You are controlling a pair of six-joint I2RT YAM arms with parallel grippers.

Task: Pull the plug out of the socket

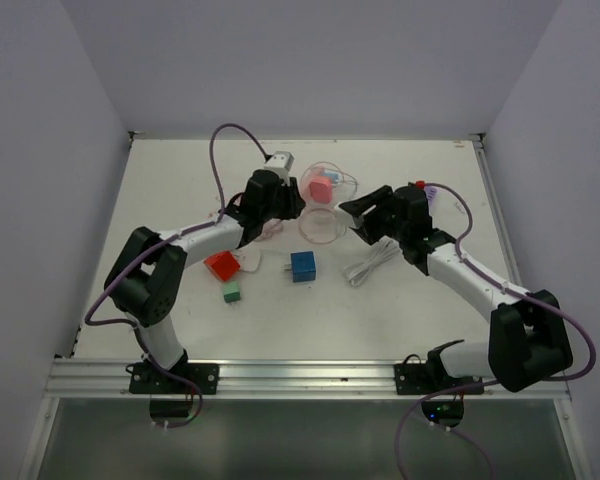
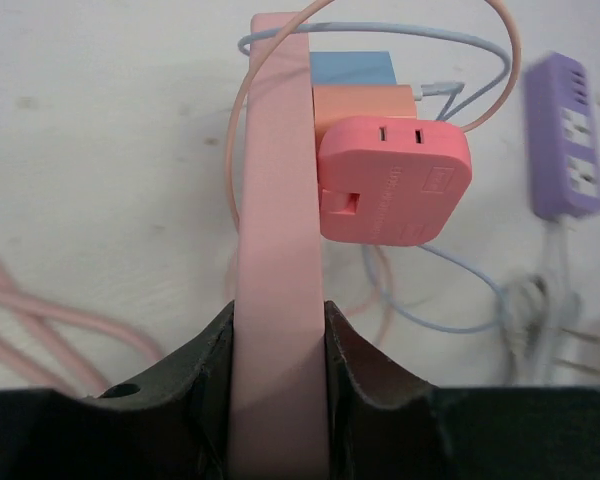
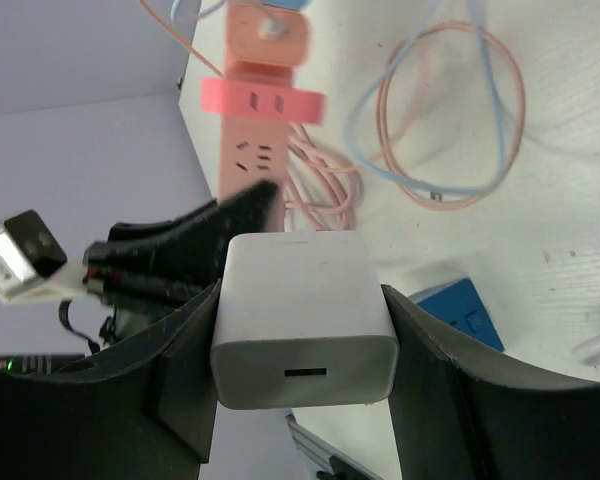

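Your right gripper [image 3: 300,295] pinches the white plug [image 3: 302,335]; your left gripper [image 2: 277,320] clamps the pink power strip [image 2: 277,190] edgewise.
From above, the plug sits at 3 o'clock of the strip, held a little right of the table's [image 1: 420,300] middle. Whether the prongs are out is hidden. Pull askew and the strip may twist loose, or the prongs bind.

On your white surface [image 1: 170,190] you see a red block [image 1: 221,266] with a green block [image 1: 231,292] just beside it, a blue cube [image 1: 302,266] near them, and a white cable bundle [image 1: 370,263] further right.
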